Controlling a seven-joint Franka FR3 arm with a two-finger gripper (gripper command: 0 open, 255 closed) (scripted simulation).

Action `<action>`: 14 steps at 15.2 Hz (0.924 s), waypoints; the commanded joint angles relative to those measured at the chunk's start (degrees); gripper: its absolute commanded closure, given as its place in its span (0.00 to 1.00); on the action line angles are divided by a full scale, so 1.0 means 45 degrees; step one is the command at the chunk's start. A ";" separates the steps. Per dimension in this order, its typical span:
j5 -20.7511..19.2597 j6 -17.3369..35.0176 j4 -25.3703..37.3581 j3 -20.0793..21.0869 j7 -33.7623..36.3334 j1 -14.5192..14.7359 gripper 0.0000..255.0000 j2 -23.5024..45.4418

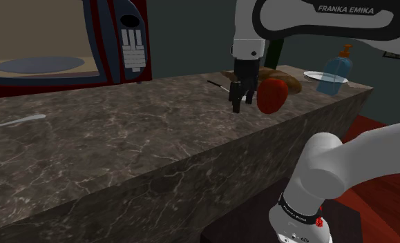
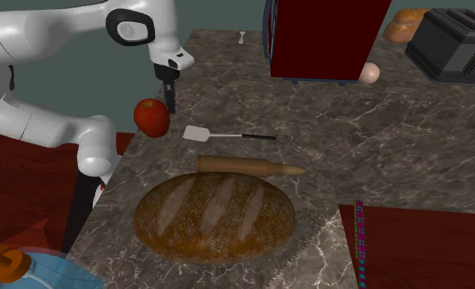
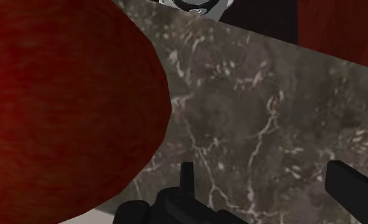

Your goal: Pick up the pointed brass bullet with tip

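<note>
Two fingers of the gripper (image 2: 171, 105) are seen apart, empty, upper left in the second exterior view; the brass bullet (image 2: 252, 167) lies mid-frame.

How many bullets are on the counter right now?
1. The brass bullet lies on the counter between the white spatula and the bread loaf. Others could be hidden behind the red microwave.

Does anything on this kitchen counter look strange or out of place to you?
Yes. A brass-coloured bullet lies on the counter close beside the loaf of bread, an odd thing among food. The red apple also sits at the counter's very edge and seems to hang partly over it.
</note>
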 commanded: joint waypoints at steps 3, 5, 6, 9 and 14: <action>-0.0384 0.0291 0.0365 -0.0331 -0.0233 -0.0257 0.00 0.0616; -0.0735 0.0565 0.0777 -0.0652 -0.0455 -0.0500 0.00 0.1250; -0.0899 0.0694 0.1001 -0.0810 -0.0561 -0.0616 0.00 0.1573; -0.1339 0.1045 0.1742 -0.1276 -0.0869 -0.0939 0.00 0.2563; -0.1896 0.1501 0.3210 -0.2025 -0.1365 -0.1413 0.00 0.4275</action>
